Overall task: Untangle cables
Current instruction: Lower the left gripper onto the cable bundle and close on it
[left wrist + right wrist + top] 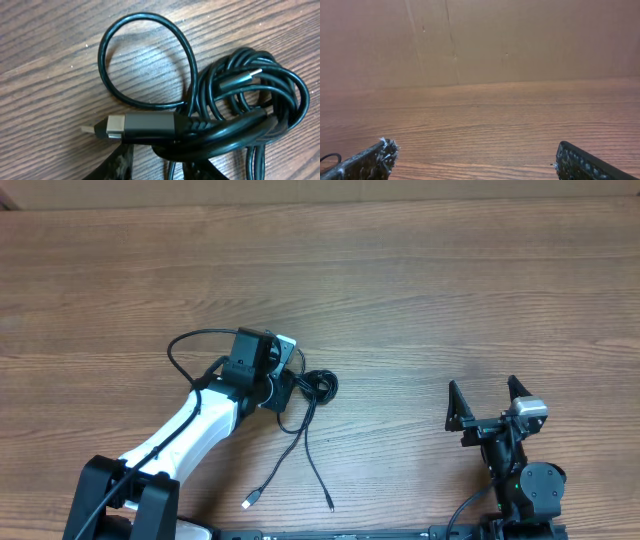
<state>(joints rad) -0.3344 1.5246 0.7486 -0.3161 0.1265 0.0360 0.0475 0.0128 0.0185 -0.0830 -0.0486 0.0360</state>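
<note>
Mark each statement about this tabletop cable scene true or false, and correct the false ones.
1. The thin black cables lie looped together on the brown wooden table. True.
2. The right gripper grips a cable. False: it stands open, apart from the cables, holding nothing.
3. Two loose cable ends trail from the bundle toward the robot's side. True.
4. The left gripper hangs far from the bundle. False: it is right at the bundle, with cables running between its fingers.
5. The long plug across the bundle is bright red. False: the long plug is grey metal.
</note>
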